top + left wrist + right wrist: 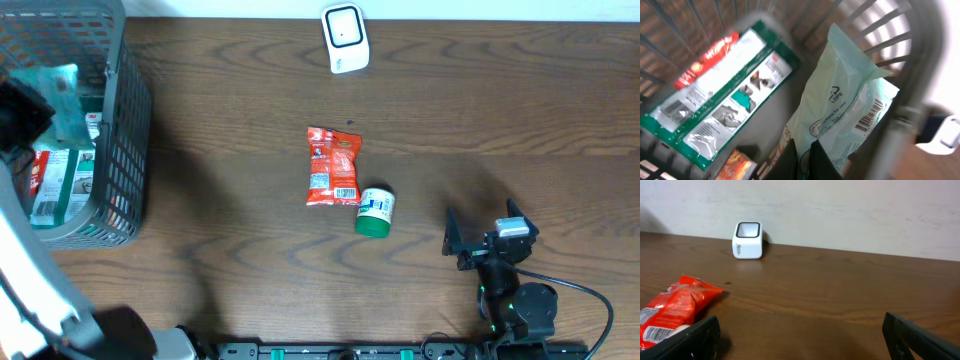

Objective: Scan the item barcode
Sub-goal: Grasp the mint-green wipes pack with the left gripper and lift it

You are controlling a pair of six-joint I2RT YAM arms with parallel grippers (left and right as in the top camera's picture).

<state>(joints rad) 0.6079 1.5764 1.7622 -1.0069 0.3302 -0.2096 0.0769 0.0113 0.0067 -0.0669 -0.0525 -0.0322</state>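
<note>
Overhead, the left hand (35,110) moves above the basket (125,160) at the counter's (250,260) left edge; left wrist, it is clamped shut on a pale green packet (840,110), barcode (867,120) showing; right wrist, the right hand (805,340) gapes wide, empty.

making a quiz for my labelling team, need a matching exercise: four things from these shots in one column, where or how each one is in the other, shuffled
Things
1. scanner
2. red packet
3. pouch
4. right gripper

Place or state
A. above the basket, pinched by the left gripper
B. open, holding nothing
C. at the far edge of the table, by the wall
D. lying mid-table next to the tub

Pairs: 1-C, 2-D, 3-A, 4-B
</note>
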